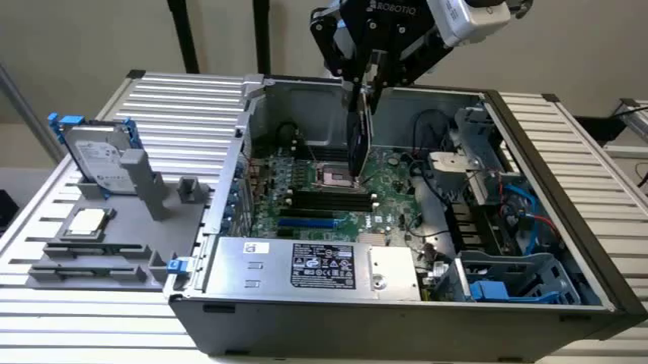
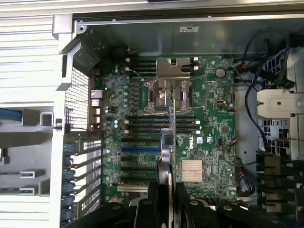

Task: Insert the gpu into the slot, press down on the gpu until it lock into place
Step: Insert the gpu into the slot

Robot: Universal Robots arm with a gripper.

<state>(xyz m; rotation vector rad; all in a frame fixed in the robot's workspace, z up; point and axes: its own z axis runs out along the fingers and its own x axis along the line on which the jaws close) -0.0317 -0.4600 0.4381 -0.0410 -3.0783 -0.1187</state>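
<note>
Black and thin, the gpu (image 1: 357, 136) hangs on edge, pinched at its top by the end effector (image 1: 371, 76), whose dark fingers are closed on it. It sits above the green motherboard (image 1: 390, 178) inside the open grey steel computer case (image 1: 567, 227), not touching the board. The slot (image 1: 306, 224), a narrow bright-blue plastic strip, lies apart from the card, just beside the black memory strips (image 1: 324, 201) and near the silver labelled power-supply box (image 1: 303, 265).

On the ribbed aluminium worktop (image 1: 172, 98), at the exterior view's left, a grey fixture (image 1: 121, 235) carries an upright hard drive (image 1: 96, 155). Black cables (image 1: 435, 125) and a grey plastic drive cage (image 1: 506, 277) crowd the case's other end.

From the wrist, the gpu (image 2: 172, 137) shows only as a thin edge crossing the memory strips (image 2: 142, 124), beside the slot (image 2: 141, 149), with a finned metal heatsink (image 2: 192, 171) near the end effector (image 2: 166, 206).
</note>
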